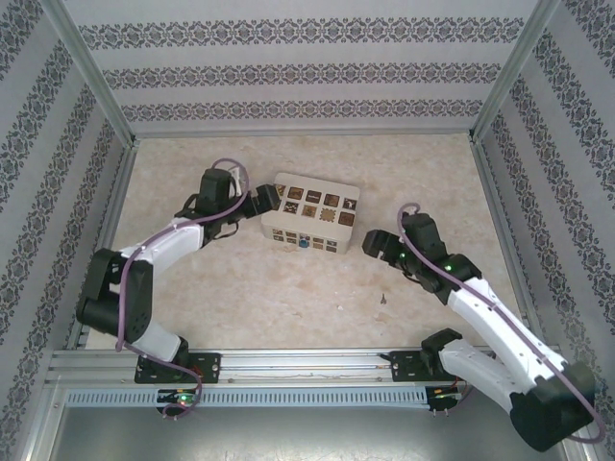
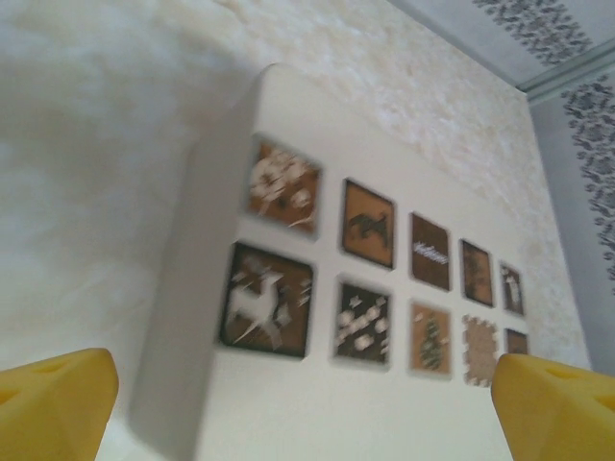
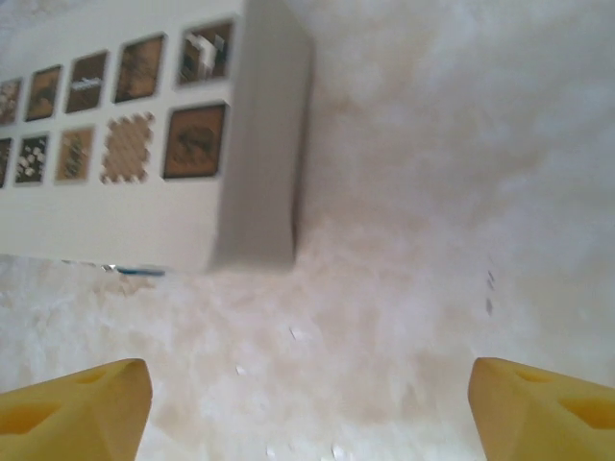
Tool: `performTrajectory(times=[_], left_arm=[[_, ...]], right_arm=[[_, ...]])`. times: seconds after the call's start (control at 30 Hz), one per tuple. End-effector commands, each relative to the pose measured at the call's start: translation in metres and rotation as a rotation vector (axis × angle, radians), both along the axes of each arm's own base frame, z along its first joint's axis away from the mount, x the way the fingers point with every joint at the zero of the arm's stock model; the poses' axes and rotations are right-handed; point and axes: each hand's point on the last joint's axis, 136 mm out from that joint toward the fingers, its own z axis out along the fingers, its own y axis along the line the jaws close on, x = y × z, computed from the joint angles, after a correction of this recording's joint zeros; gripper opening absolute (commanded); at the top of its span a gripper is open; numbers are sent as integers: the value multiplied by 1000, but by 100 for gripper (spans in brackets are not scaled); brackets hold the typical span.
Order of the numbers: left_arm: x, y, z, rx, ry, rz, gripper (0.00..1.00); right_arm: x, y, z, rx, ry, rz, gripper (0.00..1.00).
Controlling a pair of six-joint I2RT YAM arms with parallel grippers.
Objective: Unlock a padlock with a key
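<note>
The tiny teal padlock [image 1: 304, 244] hangs on the front face of the beige box [image 1: 312, 213], which has dark patterned tiles on top. In the right wrist view it is just a teal sliver of padlock [image 3: 139, 272] under the box [image 3: 144, 202]. A small dark thing [image 1: 384, 301], perhaps the key, lies on the table in front and to the right of the box. My left gripper [image 1: 264, 202] is open at the box's left end, and in the left wrist view the left gripper [image 2: 303, 384] has its yellow fingers spread over the tiled box [image 2: 317, 403]. Right of the box my right gripper [image 1: 373, 245] is open, and the wrist view shows the right gripper [image 3: 309, 384] holding nothing.
The table [image 1: 240, 288] is pale and mottled, with patterned walls on three sides and metal rails along the near edge. Faint dark marks [image 3: 489, 293] lie on the surface to the right in the right wrist view.
</note>
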Motion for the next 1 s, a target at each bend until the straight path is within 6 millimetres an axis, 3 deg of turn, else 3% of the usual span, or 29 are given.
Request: performTrajectory(times=[0.0,0.17,0.3,0.57,0.97], left_arm=[[-3,21,-1,27,-59,101,100],[-19,35,-16,61,-57,142,100],[-23,37,-27,68,-55,148,99],[-23,36,-42,77,-31,136,99],[-18,31,-38,103,-41,91,99]], right_arm=[[-52,-20,-42,-2,241,-93,81],[-80,-22,-69,19,376,-128,71],[-90,-23,-86,-7,462,-132,62],[-89,-13,-97,-54,559,-90,53],[-78,-4,-106,-64,561,-97,37]])
